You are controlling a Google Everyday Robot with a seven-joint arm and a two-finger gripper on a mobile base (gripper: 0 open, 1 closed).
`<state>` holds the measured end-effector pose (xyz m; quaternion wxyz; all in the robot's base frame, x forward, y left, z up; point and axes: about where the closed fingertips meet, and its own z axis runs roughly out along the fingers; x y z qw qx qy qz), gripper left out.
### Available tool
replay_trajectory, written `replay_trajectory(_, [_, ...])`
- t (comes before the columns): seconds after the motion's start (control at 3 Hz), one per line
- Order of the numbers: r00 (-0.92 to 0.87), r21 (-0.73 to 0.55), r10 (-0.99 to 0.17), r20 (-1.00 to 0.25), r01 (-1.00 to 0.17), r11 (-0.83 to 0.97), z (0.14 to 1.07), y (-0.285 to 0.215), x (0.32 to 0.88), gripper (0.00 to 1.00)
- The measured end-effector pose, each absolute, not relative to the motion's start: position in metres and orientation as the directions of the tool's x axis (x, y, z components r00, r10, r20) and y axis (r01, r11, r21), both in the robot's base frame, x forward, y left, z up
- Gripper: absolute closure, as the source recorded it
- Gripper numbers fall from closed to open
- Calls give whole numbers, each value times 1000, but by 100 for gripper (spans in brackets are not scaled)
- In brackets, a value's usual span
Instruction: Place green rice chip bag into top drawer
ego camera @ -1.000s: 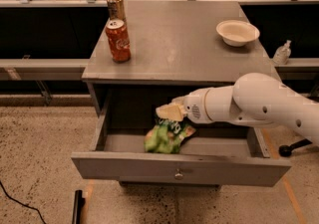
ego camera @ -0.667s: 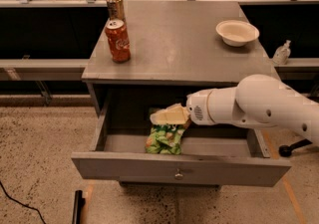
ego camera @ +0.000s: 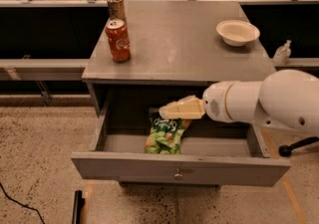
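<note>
While the gripper (ego camera: 162, 113) hovers just above, fingers (ego camera: 183, 108) apart, the green rice chip bag (ego camera: 164, 138) lies front-to-back in the top drawer (ego camera: 129, 166).

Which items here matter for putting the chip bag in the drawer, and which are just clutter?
Job: green rice chip bag, inside the open top drawer; gripper just above the bag's top.
Lying about: red soda can, second can behind it, white bowl, all on the cabinet top; small bottle at far right.

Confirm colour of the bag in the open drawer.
Green rice chip bag: light green, dark-green logo, best in camera view; tool over its top.
</note>
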<state>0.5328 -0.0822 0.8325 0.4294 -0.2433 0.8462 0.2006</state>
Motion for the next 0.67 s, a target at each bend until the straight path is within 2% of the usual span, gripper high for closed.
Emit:
replay_trajectory(0.33, [-441,46,-257,-860,-570,821,880,-96,538,0])
replay_trajectory(0.67, [-358,3,-216,-908,-521,853,926,-102,547,0])
